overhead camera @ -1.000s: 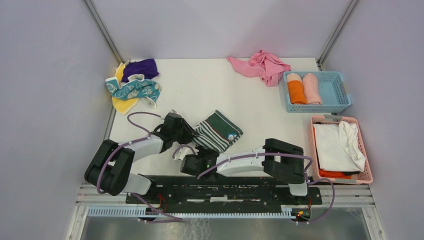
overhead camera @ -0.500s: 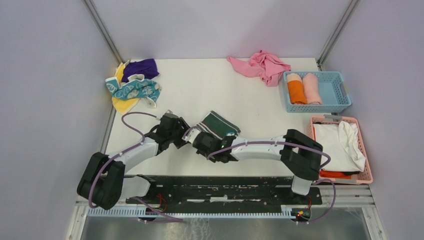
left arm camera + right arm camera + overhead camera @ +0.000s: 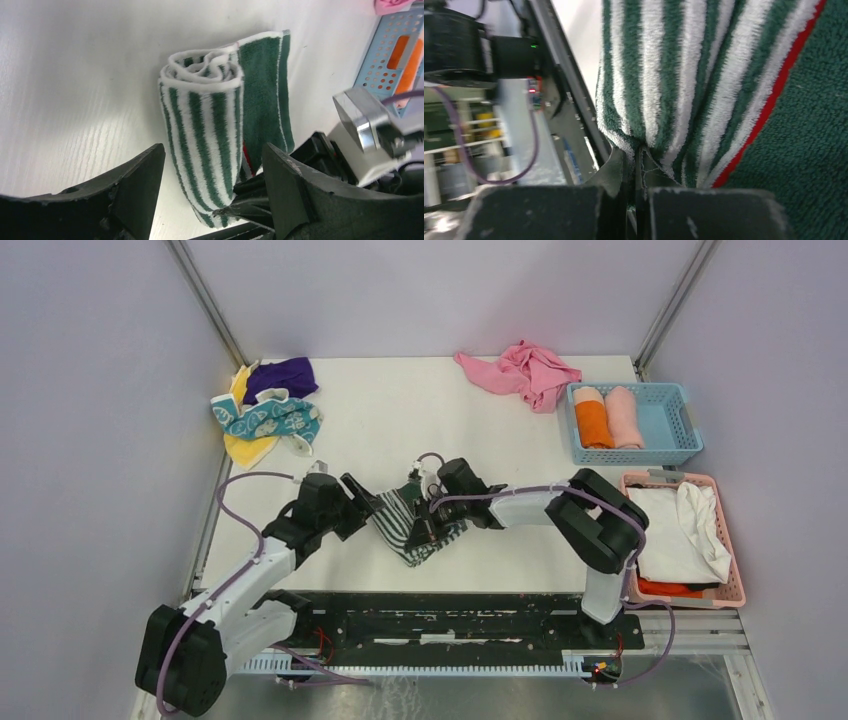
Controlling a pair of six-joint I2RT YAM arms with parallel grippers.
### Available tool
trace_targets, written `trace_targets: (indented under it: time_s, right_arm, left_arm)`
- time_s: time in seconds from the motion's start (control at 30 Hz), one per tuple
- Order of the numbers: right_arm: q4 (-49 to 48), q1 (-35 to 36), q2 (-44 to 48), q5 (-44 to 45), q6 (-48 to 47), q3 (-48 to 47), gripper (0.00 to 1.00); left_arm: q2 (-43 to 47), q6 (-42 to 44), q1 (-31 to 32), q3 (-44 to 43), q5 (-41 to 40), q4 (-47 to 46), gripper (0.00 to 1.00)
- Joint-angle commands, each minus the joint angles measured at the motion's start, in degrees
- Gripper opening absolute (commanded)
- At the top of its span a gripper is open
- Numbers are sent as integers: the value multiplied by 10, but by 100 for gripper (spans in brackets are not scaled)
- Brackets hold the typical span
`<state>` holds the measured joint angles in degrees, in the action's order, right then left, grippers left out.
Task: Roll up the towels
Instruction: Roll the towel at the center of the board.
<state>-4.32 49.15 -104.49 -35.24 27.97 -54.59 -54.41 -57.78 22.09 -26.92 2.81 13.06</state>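
A green-and-white striped towel (image 3: 402,527) lies partly rolled at the table's front middle. Its rolled end faces the left wrist camera, and a flat green flap (image 3: 265,100) lies beside the roll (image 3: 205,125). My left gripper (image 3: 362,506) is open, with one finger on each side of the roll's near end (image 3: 212,150), apart from it. My right gripper (image 3: 430,517) comes in from the right and is shut on the towel's striped edge (image 3: 636,155). Teal-and-white (image 3: 268,420), yellow (image 3: 245,450) and purple (image 3: 283,375) towels lie heaped at the back left.
A pink cloth (image 3: 525,370) lies crumpled at the back. A blue basket (image 3: 670,420) at the right holds an orange roll and a pink roll. In front of it, a pink basket (image 3: 722,502) holds white fabric. Grey walls close in both sides.
My right gripper turned at the towel and shut on its edge. My left gripper opened and drew back to the left. The towel now lies more rolled.
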Motion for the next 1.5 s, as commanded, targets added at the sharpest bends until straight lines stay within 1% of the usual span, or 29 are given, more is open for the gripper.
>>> trace_targets:
  time_s: [0.0, 0.07, 0.13, 0.37, 0.43, 0.5, 0.63, 0.7, 0.8, 0.87, 0.9, 1.0, 1.03, 1.13, 1.17, 1.2, 1.23, 1.27, 1.47]
  right_arm:
    - [-231, -45, -67, -158, 189, 69, 1]
    - [-280, -60, -97, -170, 235, 87, 0]
    - [-317, -73, -119, -175, 260, 103, 1]
    - [-313, -98, -167, -170, 263, 125, 1]
    - [-281, -102, -167, -161, 244, 125, 1]
    - [-221, -102, -155, -144, 207, 117, 3]
    - [-105, -101, -107, -100, 135, 99, 10]
    - [-61, -98, -75, -76, 107, 94, 17]
    - [6, -82, -18, -30, 61, 82, 32]
    - [60, -61, 20, 16, 31, 69, 39]
    - [93, -48, 40, 51, 8, 58, 42]
    - [191, -3, 99, 187, -32, 21, 51]
    - [219, 11, 116, 252, -42, 8, 53]
    - [289, 73, 153, 402, -65, -43, 56]
    - [304, 90, 158, 445, -71, -57, 59]
    - [318, 107, 160, 482, -74, -69, 67]
    - [321, 120, 158, 510, -77, -79, 72]
    - [322, 133, 155, 531, -81, -88, 74]
    - [325, 222, 91, 636, -110, -162, 76]
  left_arm:
    - [-24, 11, -2, 6, 31, -21, 78]
    - [-44, 13, -2, 3, 38, -36, 78]
    - [-70, 13, -2, -1, 43, -56, 78]
    - [-165, 16, -3, -20, 60, -121, 77]
    - [-198, 20, -3, -24, 59, -132, 77]
    - [-230, 21, -3, -24, 55, -141, 75]
    - [-293, 26, -2, -20, 65, -151, 71]
    - [-318, 30, -2, -15, 69, -158, 68]
    - [-344, 35, 0, -7, 70, -160, 65]
    - [-348, 35, 3, -1, 67, -158, 64]
    - [-348, 35, 4, 2, 64, -156, 63]
    - [-338, 35, 9, 7, 50, -145, 62]
    - [-332, 33, 10, 9, 46, -141, 62]
    - [-318, 31, 14, 10, 30, -128, 61]
    - [-314, 29, 15, 10, 26, -125, 61]
    - [-309, 26, 17, 10, 23, -122, 61]
    - [-306, 24, 18, 11, 20, -120, 61]
    - [-303, 22, 19, 11, 19, -118, 61]
    - [-275, -4, 23, 31, 5, -118, 61]
